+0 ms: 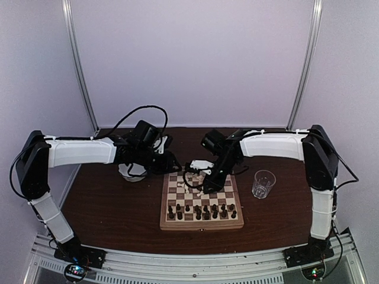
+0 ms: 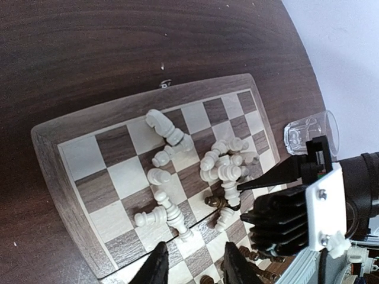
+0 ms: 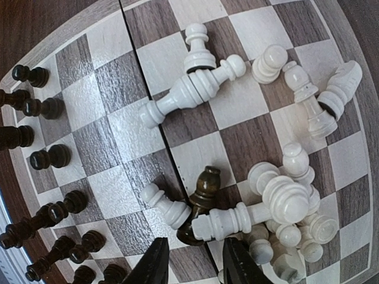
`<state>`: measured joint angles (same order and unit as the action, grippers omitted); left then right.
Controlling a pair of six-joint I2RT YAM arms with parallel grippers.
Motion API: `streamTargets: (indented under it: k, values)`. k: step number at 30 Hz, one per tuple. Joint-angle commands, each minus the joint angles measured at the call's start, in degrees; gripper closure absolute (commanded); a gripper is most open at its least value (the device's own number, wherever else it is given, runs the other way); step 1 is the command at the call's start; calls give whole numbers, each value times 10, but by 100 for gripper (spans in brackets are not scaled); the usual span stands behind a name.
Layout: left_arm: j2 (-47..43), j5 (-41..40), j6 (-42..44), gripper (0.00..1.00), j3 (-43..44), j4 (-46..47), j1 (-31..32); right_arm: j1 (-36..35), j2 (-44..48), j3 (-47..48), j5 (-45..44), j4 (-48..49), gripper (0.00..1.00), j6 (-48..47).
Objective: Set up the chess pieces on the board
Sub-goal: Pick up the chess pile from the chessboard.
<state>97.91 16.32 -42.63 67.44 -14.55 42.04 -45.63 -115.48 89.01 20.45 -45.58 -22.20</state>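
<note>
The board (image 1: 201, 222) lies at the table's middle. Dark pieces (image 1: 201, 210) stand in two rows at its near edge and show in the right wrist view (image 3: 41, 109). Cream-white pieces (image 2: 228, 165) lie toppled in a heap on the far half, with more scattered (image 3: 195, 89). One dark piece (image 3: 201, 198) lies among them, touching two white ones. My right gripper (image 3: 195, 263) is open and empty, just above that dark piece; it also shows in the top view (image 1: 204, 184). My left gripper (image 2: 195, 266) is open and empty over the board's far left part (image 1: 170, 164).
A clear drinking glass (image 1: 263, 183) stands right of the board and also shows in the left wrist view (image 2: 311, 130). A white bowl (image 1: 133, 172) sits under the left arm, left of the board. The right arm's black gripper body (image 2: 290, 213) hangs close by the heap.
</note>
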Motion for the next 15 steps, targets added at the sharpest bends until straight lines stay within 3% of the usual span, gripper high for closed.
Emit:
streamTargets:
  k: [1,15]
  values:
    - [-22,-2,-4,67,-9,25,-3,-3,-19,21,-16,-5,68,13]
    - [-22,0,-4,67,-23,39,-3,-3,-43,35,-21,0,68,8]
